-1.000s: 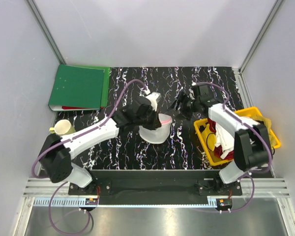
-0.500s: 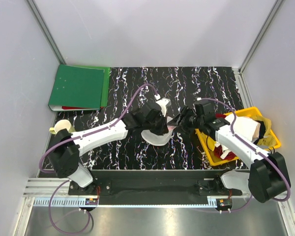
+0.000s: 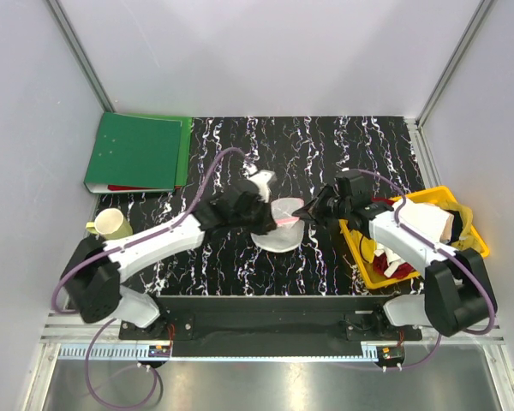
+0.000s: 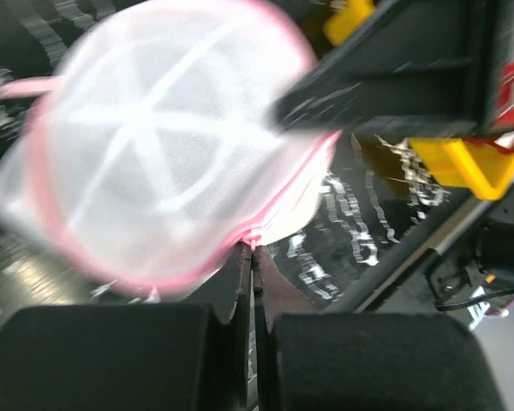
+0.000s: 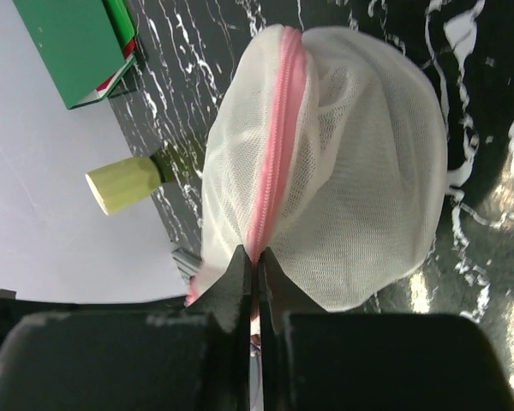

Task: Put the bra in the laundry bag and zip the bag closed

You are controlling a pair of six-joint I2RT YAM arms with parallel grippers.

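Note:
The laundry bag (image 3: 280, 228), a white mesh drum with pink rims, sits at the middle of the table between both arms. In the left wrist view its round spoked end (image 4: 163, 137) fills the frame, and my left gripper (image 4: 253, 250) is shut on the pink rim at its lower edge. From the right wrist view the bag (image 5: 351, 171) shows its pink zipper line, with my right gripper (image 5: 257, 257) shut on that pink seam. Seen from above, the left gripper (image 3: 264, 216) and right gripper (image 3: 306, 213) meet the bag from opposite sides. The bra shows in no view.
A yellow basket (image 3: 364, 257) of white and red clothes stands at the right, under the right arm. A green binder (image 3: 137, 154) lies at the back left, and a pale yellow cup (image 3: 111, 224) stands near the left edge.
My right gripper came in from the back right to the bag and shut on its pink seam. The left arm shifted slightly, still holding the rim.

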